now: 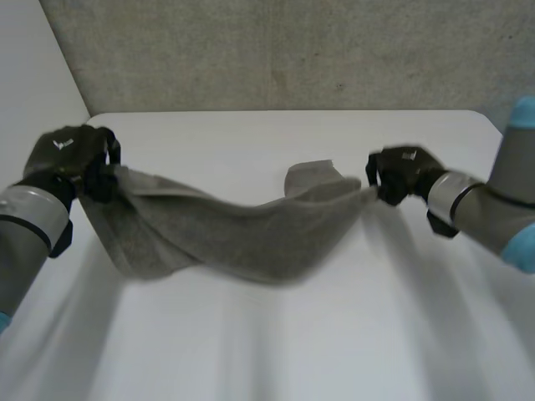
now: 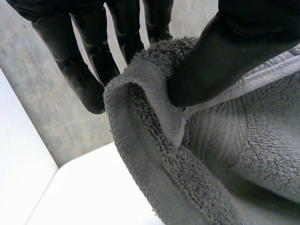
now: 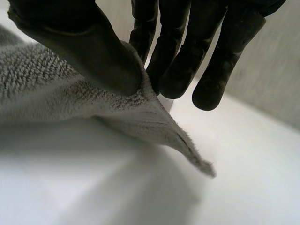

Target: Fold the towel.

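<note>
Left arm (image 1: pixel 25 221): enters at the near left of the table; grey joint, with my black hand at its end
Left hand (image 1: pixel 71 157): raised above the left side of the table (image 1: pixel 276 351); clamped on the left end of the towel (image 1: pixel 226 230)
Left grip, wrist view: my thumb (image 2: pixel 225 51) presses the hemmed edge of the towel (image 2: pixel 211 154) against my fingers (image 2: pixel 89 70); the pile rolls over between them and the rest hangs below my palm
Towel, position: grey terry, strung between my two hands and lifted at both ends
Towel, shape: sags in the middle, with the deepest droop left of centre; I cannot tell whether the lowest fold touches the table
Towel, flap (image 1: pixel 313 177): a short piece stands up just left of my right hand
Table: white; lies under the whole span of the towel
Right hand (image 1: pixel 405 171): raised above the right side of the table, lower than my left hand; pinched shut on the right end of the towel
Right grip, wrist view: my thumb (image 3: pixel 84 47) lies on top of the cloth and my fingers (image 3: pixel 173 70) close against it from the other side; the pinch sits just inside a corner
Towel corner (image 3: pixel 201 164): pokes out free past my fingertips, clear of the table surface
Right arm (image 1: pixel 493 209): reaches in from the right edge; grey joint, with a light-blue cap
Wall (image 1: pixel 292 50): rough grey, behind the far edge of the table
</note>
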You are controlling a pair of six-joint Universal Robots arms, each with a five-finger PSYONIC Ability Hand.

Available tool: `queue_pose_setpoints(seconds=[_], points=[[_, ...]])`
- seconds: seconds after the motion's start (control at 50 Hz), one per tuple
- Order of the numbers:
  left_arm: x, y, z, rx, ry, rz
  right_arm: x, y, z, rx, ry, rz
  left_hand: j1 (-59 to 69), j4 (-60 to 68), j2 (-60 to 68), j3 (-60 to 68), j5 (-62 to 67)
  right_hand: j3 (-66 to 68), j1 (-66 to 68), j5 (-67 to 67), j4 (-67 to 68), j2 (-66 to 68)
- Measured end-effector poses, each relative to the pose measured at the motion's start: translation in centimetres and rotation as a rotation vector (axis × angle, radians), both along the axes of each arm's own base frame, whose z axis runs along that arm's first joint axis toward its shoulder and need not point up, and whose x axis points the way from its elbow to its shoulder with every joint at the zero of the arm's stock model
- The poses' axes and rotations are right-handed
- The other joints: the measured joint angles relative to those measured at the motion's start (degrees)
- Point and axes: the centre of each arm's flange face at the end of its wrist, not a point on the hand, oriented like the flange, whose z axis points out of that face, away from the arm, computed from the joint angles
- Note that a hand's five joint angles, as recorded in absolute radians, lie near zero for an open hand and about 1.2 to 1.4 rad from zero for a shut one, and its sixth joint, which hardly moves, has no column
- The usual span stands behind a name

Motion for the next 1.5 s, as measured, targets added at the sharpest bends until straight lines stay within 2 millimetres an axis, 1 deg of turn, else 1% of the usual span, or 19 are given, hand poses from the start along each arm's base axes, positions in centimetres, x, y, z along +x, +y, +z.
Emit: queue_pose_setpoints(seconds=[0.1, 0.14, 0.18, 0.28, 0.32, 0.38, 0.44, 0.64, 0.7, 0.8, 0.9, 0.98, 1.0, 1.04, 1.08, 1.12, 1.2, 1.34, 1.5], points=[[0.2, 0.6, 4.3, -0.094, 0.151, 0.000, -0.6, 1.3, 7.6, -0.158, -0.105, 0.035, 0.0, 0.0, 0.0, 0.1, 0.0, 0.0, 0.0, 0.0, 0.0, 0.0], [0.4, 1.4, 7.1, -0.149, 0.244, -0.013, -1.3, 2.9, 12.8, -0.277, -0.157, 0.061, 0.0, 0.0, 0.0, 0.1, 0.0, 0.0, 0.0, 0.0, 0.0, 0.1], [0.5, 2.0, 9.0, -0.177, 0.296, -0.029, -2.1, 4.4, 16.4, -0.358, -0.178, 0.070, 0.0, 0.1, 0.0, 0.1, 0.0, 0.0, 0.0, 0.0, 0.0, 0.2], [0.7, 3.5, 12.0, -0.184, 0.347, -0.065, -4.5, 6.8, 21.5, -0.469, -0.158, 0.043, 0.0, 0.2, 0.0, 0.1, 0.0, 0.0, 0.0, 0.0, 0.0, 0.3], [0.7, 3.9, 12.6, -0.162, 0.347, -0.076, -5.3, 7.3, 22.4, -0.485, -0.116, 0.021, 0.0, 0.2, 0.0, 0.1, 0.0, 0.0, 0.0, 0.0, 0.0, 0.3], [0.6, 4.1, 12.7, -0.128, 0.339, -0.080, -5.9, 7.5, 22.2, -0.478, -0.027, 0.005, 0.0, 0.2, 0.0, 0.1, 0.0, 0.1, 0.0, 0.0, 0.0, 0.3], [0.6, 3.7, 11.8, -0.073, 0.321, -0.076, -5.8, 7.3, 20.4, -0.436, 0.099, 0.016, 0.0, 0.2, 0.0, 0.1, 0.0, 0.3, 0.0, 0.0, 0.0, 0.3], [-0.3, -0.6, 4.3, 0.141, 0.079, -0.058, -3.0, 5.6, 9.9, -0.218, 0.492, 0.134, 0.0, 0.2, 0.0, 0.1, 0.0, 0.3, 0.0, 0.0, 0.0, 0.3], [-0.9, -2.0, 2.4, 0.167, -0.022, -0.071, -2.0, 5.0, 7.7, -0.206, 0.577, 0.158, 0.0, 0.2, 0.0, 0.1, 0.0, 0.3, 0.0, 0.0, 0.0, 0.3], [-2.1, -4.6, 1.1, 0.151, -0.119, -0.090, 0.2, 3.1, 6.4, -0.287, 0.629, 0.158, 0.0, 0.2, 0.0, 0.2, 0.0, 0.3, 0.0, 0.0, 0.0, 0.3], [-3.6, -7.1, 3.4, 0.035, -0.112, -0.090, 2.2, -0.2, 8.5, -0.526, 0.544, 0.039, 0.0, 0.2, 0.0, 0.2, 0.0, 0.3, 0.0, 0.0, 0.0, 0.3], [-4.6, -8.9, 8.5, -0.191, -0.006, -0.063, 2.9, -2.7, 13.3, -0.833, 0.321, -0.145, 0.0, 0.2, 0.0, 0.2, 0.0, 0.3, 0.0, 0.0, 0.0, 0.3], [-4.7, -9.1, 9.2, -0.221, 0.014, -0.060, 2.9, -2.8, 14.2, -0.877, 0.283, -0.169, 0.0, 0.2, 0.0, 0.3, 0.0, 0.3, 0.0, 0.0, 0.0, 0.3], [-4.7, -9.4, 12.6, -0.372, 0.131, -0.046, 2.3, -2.2, 18.1, -1.050, 0.135, -0.252, 0.0, 0.2, 0.0, 0.3, 0.0, 0.3, 0.0, 0.0, 0.0, 0.3], [-4.5, -9.3, 14.9, -0.471, 0.225, -0.047, 1.7, -1.4, 20.1, -1.127, 0.065, -0.283, 0.0, 0.2, 0.0, 0.3, 0.0, 0.3, 0.0, 0.0, 0.0, 0.3], [-4.3, -8.9, 16.6, -0.542, 0.304, -0.055, 1.2, -0.6, 21.3, -1.165, 0.021, -0.299, 0.0, 0.2, 0.0, 0.3, 0.0, 0.3, 0.0, 0.0, 0.0, 0.3], [-3.8, -8.4, 17.4, -0.588, 0.394, -0.071, 0.9, 0.0, 21.0, -1.120, 0.029, -0.274, 0.0, 0.2, 0.0, 0.3, 0.0, 0.3, 0.1, 0.0, 0.0, 0.3], [-3.6, -8.6, 11.8, -0.432, 0.375, -0.062, 1.7, 0.1, 15.3, -0.867, 0.153, -0.120, 0.0, 0.2, 0.0, 0.3, 0.0, 0.3, 0.2, 0.0, 0.0, 0.3], [-3.3, -8.3, 0.7, -0.134, 0.243, -0.082, 2.4, 1.6, 7.0, -0.579, 0.253, 0.046, 0.0, 0.2, 0.0, 0.3, 0.0, 0.3, 0.2, 0.0, 0.0, 0.6]])
